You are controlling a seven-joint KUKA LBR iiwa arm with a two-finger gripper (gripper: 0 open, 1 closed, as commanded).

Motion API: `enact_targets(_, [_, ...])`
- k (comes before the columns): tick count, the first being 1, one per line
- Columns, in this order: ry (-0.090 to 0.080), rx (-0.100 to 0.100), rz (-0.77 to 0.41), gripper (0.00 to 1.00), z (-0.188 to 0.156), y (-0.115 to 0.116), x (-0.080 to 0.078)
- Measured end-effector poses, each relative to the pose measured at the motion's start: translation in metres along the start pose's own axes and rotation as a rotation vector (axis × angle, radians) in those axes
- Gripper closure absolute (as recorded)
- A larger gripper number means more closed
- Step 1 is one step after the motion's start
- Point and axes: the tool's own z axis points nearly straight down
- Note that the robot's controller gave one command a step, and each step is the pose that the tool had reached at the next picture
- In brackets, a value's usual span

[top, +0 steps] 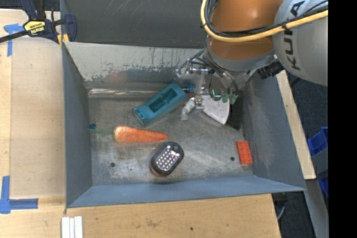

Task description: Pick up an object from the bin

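The gripper [202, 98] hangs low in the grey metal bin [75, 120], beneath the arm's rounded orange cover [245, 14], just off the right end of a teal oblong box [162, 103]; whether the gripper is spread or pressed together I cannot tell, since its metal parts and cables crowd that spot. The teal box lies tilted on the bin floor, its right end raised toward the back wall and its left end lower and nearer the front. Just right of the teal box, directly under the gripper, lies a flat white piece [218, 111] with a pointed lower corner; this is the thing the gripper is over, though whether they touch cannot be made out. A black piece [235, 119] lies against the white piece's far side, farther right of the teal box. In front of the teal box, and apart from it, an orange carrot [139, 135] lies on its side with its thin tip pointing right; a tiny green scrap [93, 127] sits to the front-left of the teal box, near the bin's left wall. Farther to the front of the teal box, beyond the carrot, rests a black oval thing with a white dotted face [166, 159]; well to the front-right of the teal box lies a small orange-red block [244, 152], alone on the floor.
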Motion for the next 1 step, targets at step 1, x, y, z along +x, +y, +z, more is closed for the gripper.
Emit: enact_targets(1, [-0.006, -0.001, 0.061, 0.0, 0.0456, 0.0041, -0.0061])
